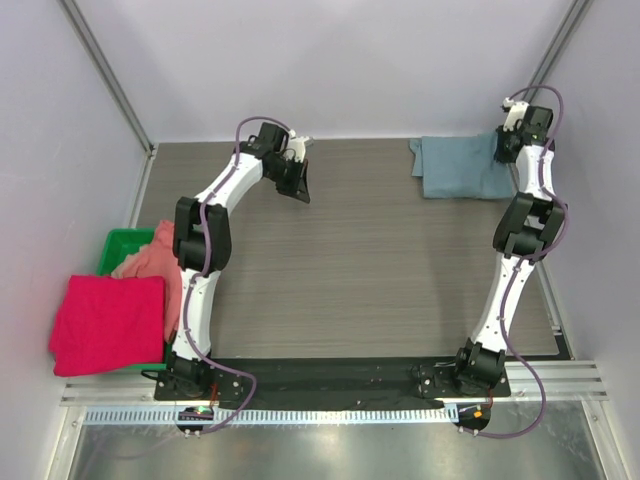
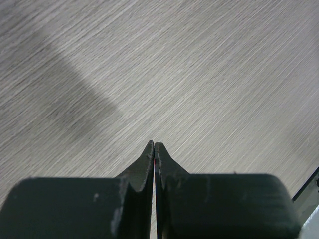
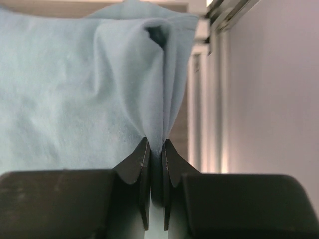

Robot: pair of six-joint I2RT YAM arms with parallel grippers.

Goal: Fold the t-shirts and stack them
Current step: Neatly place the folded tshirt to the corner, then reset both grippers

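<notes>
The slate-blue t-shirt (image 1: 455, 168) lies folded at the far right of the table. My right gripper (image 1: 505, 150) is shut on a pinched fold at its right edge, and the cloth (image 3: 75, 89) bunches up from the jaws in the right wrist view. The crimson-pink t-shirt (image 1: 108, 322) lies folded flat at the near left, over the bin's front. The salmon-pink t-shirt (image 1: 155, 262) sits crumpled in the bin behind it. My left gripper (image 1: 297, 190) is shut and empty above bare table at the far middle-left; its fingertips (image 2: 148, 154) meet over wood grain.
A green plastic bin (image 1: 122, 246) stands off the table's left edge under the two pink shirts. The grey wood-grain table (image 1: 380, 270) is walled at the back and sides. A metal rail (image 3: 219, 15) runs along the right wall beside the blue shirt.
</notes>
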